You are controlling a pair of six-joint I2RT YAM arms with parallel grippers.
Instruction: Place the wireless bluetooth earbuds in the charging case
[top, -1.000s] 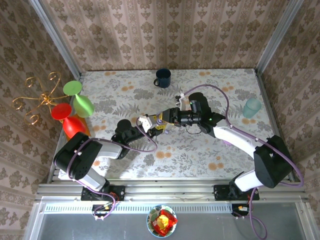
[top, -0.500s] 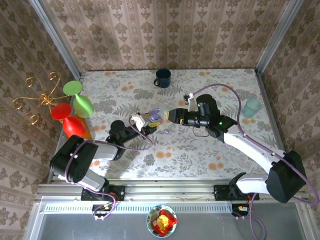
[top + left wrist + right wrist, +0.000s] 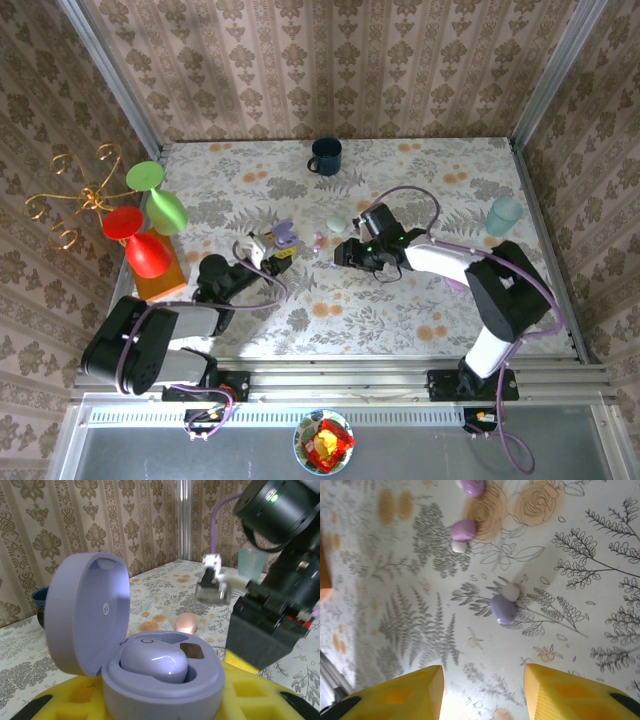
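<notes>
The lilac charging case point(image 3: 165, 690) sits with its lid up between the yellow pads of my left gripper point(image 3: 160, 705), which is shut on it. One lilac earbud point(image 3: 154, 661) lies seated in the case; the slot beside it shows a dark square. In the top view the case point(image 3: 285, 232) stands left of centre, at the left gripper point(image 3: 271, 252). My right gripper point(image 3: 482, 670) hangs open low over the table, nothing between its fingers point(image 3: 410, 692). Ahead of it lie a loose lilac earbud with a white tip point(image 3: 503, 608), a second earbud point(image 3: 462, 531) and a third at the frame's top point(image 3: 471, 486).
A mint oval case point(image 3: 336, 224) lies just behind the right gripper point(image 3: 343, 252). A blue mug point(image 3: 325, 155) stands at the back, a teal cup point(image 3: 505, 215) at the right. Green and red goblets point(image 3: 160, 205) and an orange box point(image 3: 160, 282) crowd the left edge.
The grippers, together a second ago, have parted. My left gripper drew back left with the case. My right gripper came down toward the table by the loose earbuds.
</notes>
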